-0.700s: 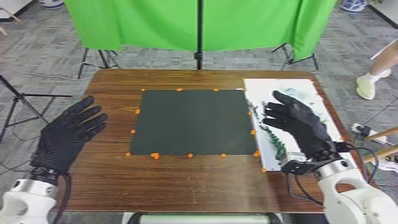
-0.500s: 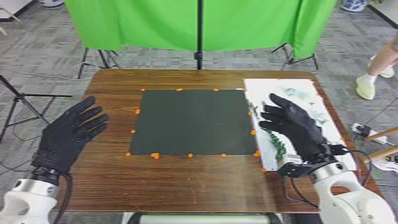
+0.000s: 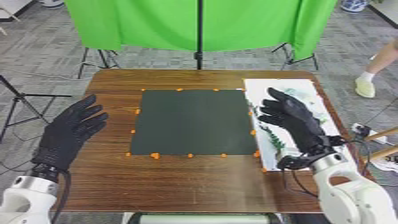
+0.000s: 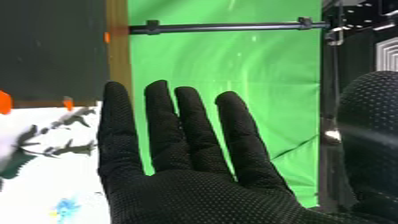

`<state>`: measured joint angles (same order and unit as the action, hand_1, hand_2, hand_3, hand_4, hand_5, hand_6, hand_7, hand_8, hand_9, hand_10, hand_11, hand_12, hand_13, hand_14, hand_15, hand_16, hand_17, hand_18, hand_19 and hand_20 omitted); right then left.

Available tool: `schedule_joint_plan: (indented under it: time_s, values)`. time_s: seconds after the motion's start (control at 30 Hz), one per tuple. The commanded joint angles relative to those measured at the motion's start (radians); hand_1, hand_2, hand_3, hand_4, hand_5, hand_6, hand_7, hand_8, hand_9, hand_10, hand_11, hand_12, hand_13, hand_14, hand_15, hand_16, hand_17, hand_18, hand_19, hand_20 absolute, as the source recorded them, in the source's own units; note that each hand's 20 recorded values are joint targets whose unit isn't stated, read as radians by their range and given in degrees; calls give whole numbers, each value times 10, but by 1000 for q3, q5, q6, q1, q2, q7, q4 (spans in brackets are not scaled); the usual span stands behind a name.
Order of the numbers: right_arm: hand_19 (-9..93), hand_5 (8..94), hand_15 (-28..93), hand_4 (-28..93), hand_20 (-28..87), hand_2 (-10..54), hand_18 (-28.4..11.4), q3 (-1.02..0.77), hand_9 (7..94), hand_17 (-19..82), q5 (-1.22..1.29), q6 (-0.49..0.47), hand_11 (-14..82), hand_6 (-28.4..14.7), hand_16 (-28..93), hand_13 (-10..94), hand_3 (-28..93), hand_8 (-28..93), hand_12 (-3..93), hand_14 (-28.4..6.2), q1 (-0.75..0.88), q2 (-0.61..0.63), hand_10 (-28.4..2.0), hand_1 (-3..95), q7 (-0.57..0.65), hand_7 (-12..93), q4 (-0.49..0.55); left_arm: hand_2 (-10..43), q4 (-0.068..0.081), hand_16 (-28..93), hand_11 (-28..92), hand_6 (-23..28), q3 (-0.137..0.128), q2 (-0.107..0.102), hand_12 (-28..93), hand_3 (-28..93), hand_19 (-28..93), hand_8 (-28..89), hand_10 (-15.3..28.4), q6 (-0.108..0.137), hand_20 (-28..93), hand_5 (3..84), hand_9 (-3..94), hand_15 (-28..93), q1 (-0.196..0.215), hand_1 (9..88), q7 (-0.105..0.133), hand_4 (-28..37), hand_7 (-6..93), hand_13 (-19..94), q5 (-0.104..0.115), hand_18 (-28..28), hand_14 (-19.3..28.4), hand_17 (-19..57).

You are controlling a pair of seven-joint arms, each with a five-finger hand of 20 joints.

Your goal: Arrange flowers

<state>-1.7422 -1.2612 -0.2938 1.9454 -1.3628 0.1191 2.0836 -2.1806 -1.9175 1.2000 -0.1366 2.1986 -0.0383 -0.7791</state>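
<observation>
Right hand (image 3: 306, 129), frame right, fingers open above white sheet (image 3: 258, 86), best lowered gently to pinch green sprig (image 3: 274, 140) near one end; left hand (image 3: 60, 139), frame left, fingers open.

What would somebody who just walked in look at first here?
Probably the bright green cloth hanging behind the far edge of the wooden table. Next, maybe the two black-gloved robot hands: the left hand over the table's left side, the right hand above the white sheet with leafy sprigs. Then the big dark square in the middle, with orange bits around its edges.
</observation>
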Motion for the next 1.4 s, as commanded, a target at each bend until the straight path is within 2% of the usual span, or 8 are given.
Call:
schedule_joint_plan:
  time_s: [0.03,0.1,0.17,0.27,0.4,0.6,0.77,1.4]
  values:
    - [472,287,182,-283,176,-49,-210,-71,347,44,-5,77,136,-19,244,294,772,-146,186,-101,108,88,-117,154,6,195,69,-42,6,-19,252,26,34,27,148,701,473,-118,116,-14,81,322,278,383,4,260,-11,-254,206,219,15,213,148,-77]
    - [509,296,247,-283,182,-59,-209,-15,358,62,-91,224,180,-22,215,307,767,-158,186,-99,103,116,-119,166,-11,217,81,-41,-10,-20,252,26,-4,10,148,700,473,-117,117,1,80,323,280,382,24,260,-27,-254,205,219,47,213,148,-77]
    - [595,365,425,-282,195,-65,-205,14,433,113,-170,283,339,-22,134,378,709,-201,185,-95,66,153,-121,259,6,298,80,-40,-10,-20,252,26,-3,3,147,698,473,-117,117,41,80,324,281,383,34,260,10,-254,205,219,64,213,148,-77]
    - [717,495,634,-282,220,-52,-189,-9,556,200,-288,307,510,-1,132,504,571,-244,232,-100,78,237,-120,418,66,423,117,-39,0,-20,258,30,10,8,149,700,474,-117,120,11,80,331,289,384,4,258,2,-254,203,222,57,213,149,-77]
    - [841,612,774,-244,267,-51,-184,-50,665,284,-538,166,621,11,235,615,274,-208,322,-112,96,284,-110,559,192,516,156,-36,-2,-20,257,30,10,-2,147,701,474,-116,119,2,80,332,288,389,8,257,-8,-256,200,224,62,214,149,-77]
    - [931,778,805,-178,302,-53,-215,-64,805,376,-770,-122,663,6,329,728,169,-186,401,-129,151,316,-116,365,359,554,176,-26,4,-21,258,31,20,-2,146,702,476,-114,120,-26,81,334,290,393,5,253,-22,-258,199,224,63,215,151,-78]
    - [923,750,796,-236,286,-72,-211,14,782,364,-827,-183,651,0,336,709,306,-177,412,-131,95,345,-124,288,412,545,146,-25,-7,-22,260,30,-17,4,145,704,476,-114,122,-23,80,336,295,395,28,252,-33,-256,198,226,60,216,152,-79]
    - [922,718,796,-283,251,-81,-208,243,761,348,-1007,-301,652,-2,319,690,573,-181,406,-133,-97,442,-126,144,485,545,-38,-21,-6,-22,258,28,-5,-6,147,707,474,-112,122,-16,80,333,298,398,21,248,-27,-259,195,230,71,217,153,-80]
